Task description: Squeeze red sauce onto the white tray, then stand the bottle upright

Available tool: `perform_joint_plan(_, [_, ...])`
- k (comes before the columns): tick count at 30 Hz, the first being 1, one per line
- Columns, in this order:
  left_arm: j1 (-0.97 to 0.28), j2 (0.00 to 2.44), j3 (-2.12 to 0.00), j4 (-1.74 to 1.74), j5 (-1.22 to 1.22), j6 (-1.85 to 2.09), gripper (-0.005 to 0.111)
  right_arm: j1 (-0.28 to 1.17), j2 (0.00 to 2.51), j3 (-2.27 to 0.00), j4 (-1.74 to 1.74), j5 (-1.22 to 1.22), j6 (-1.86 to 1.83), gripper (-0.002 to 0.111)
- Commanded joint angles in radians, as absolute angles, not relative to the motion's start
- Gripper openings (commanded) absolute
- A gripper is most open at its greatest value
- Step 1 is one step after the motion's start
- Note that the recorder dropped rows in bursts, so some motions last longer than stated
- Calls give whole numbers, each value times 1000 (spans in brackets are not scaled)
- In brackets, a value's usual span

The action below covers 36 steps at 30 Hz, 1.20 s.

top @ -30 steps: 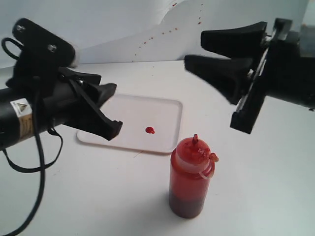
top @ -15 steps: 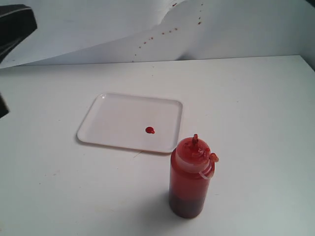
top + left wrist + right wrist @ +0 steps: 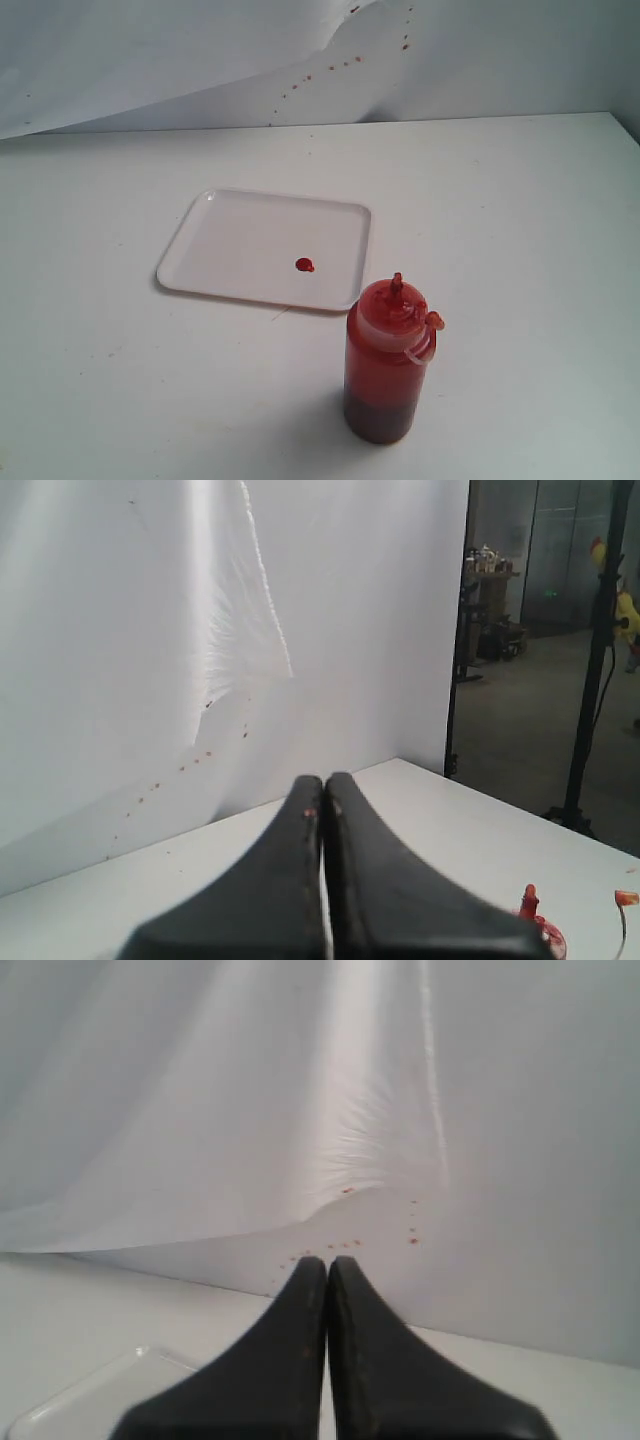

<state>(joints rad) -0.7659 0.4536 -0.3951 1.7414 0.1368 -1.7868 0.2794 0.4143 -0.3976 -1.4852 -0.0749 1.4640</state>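
The bottle [image 3: 388,365] stands upright on the table, just in front of the white tray's near right corner, its red nozzle up and the small cap hanging on its tether. The white tray [image 3: 240,240] lies flat behind it with a small blob of red sauce [image 3: 304,265] on it. Neither gripper shows in the exterior view. My left gripper [image 3: 323,783] is shut with nothing in it, high above the table; the bottle's nozzle [image 3: 529,905] peeks in low beside it. My right gripper [image 3: 327,1265] is shut and empty too, with a corner of the tray [image 3: 90,1390] below.
A white backdrop sheet [image 3: 200,50] with small red splatter spots [image 3: 340,65] rises behind the table. The white table's right edge [image 3: 625,125] runs near the frame's side. A dark room with stands [image 3: 590,680] lies beyond the table in the left wrist view.
Both arms have pulled back out of the exterior view, the left one last. The bottle, tray and sauce blob have stayed where they were.
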Motion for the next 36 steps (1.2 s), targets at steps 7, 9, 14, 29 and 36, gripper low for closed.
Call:
perform_joint_plan(7, [-766, 426, -384, 1737, 134, -1804, 0, 279, 397, -381, -1428, 0, 1474, 0])
perform_joint_plan(9, [-766, 426, -384, 1737, 134, -1804, 0, 279, 397, -381, -1428, 0, 1474, 0])
perform_joint_plan(14, [-766, 426, -384, 1737, 134, -1804, 0, 279, 397, -381, -1428, 0, 1474, 0])
perform_joint_plan(29, [-245, 51, -168, 1699, -119, -1921, 0, 279, 397, -381, -1428, 6, 1474, 0])
perform_joint_plan(36, [-91, 0, -168, 1576, -153, -1965, 0, 279, 397, -381, -1428, 6, 1474, 0])
